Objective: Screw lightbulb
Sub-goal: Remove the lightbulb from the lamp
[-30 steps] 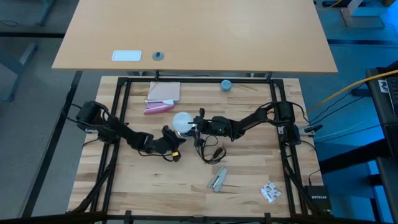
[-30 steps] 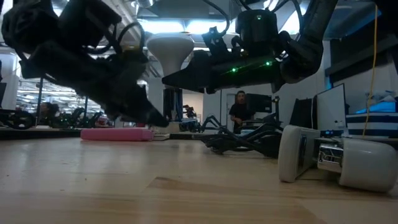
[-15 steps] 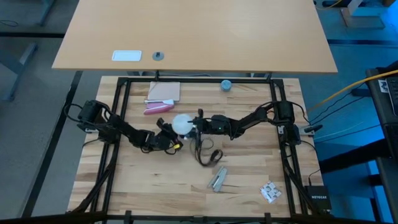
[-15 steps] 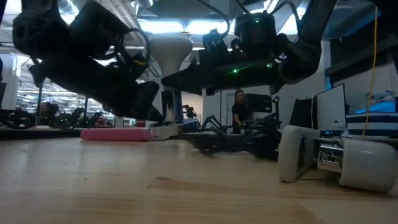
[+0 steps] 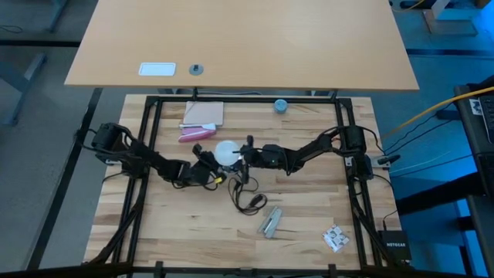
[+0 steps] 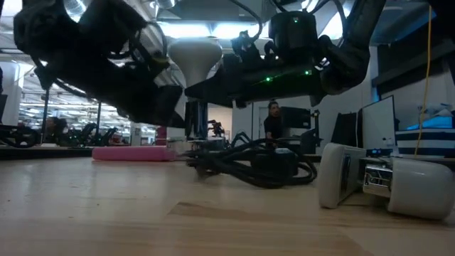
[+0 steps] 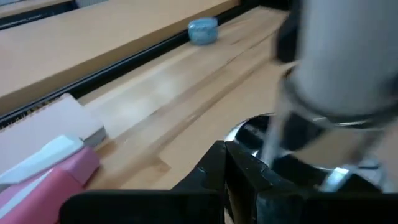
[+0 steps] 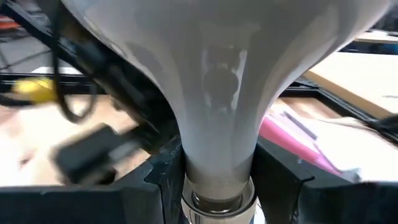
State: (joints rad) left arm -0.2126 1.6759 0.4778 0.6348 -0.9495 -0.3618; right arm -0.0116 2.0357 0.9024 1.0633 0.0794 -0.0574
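At the centre of the high view, the right pincer (image 5: 238,157) is clamped on the neck of the lightbulb (image 5: 226,152), globe up, held above the bench (image 5: 309,224). The left pincer (image 5: 210,171) sits just beside it; its fingers are shut. Screwing looks underway, not visibly finished.

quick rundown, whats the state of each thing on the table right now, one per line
lightbulb: held off the table, globe up, neck clamped in the right gripper
left gripper: beside the bulb, low over the table, fingers shut
black cord: loose, coiled on the table
pink case: lying flat next to the notepad
blue cap: sitting alone at the far edge
silvery clip: lying flat, untouched
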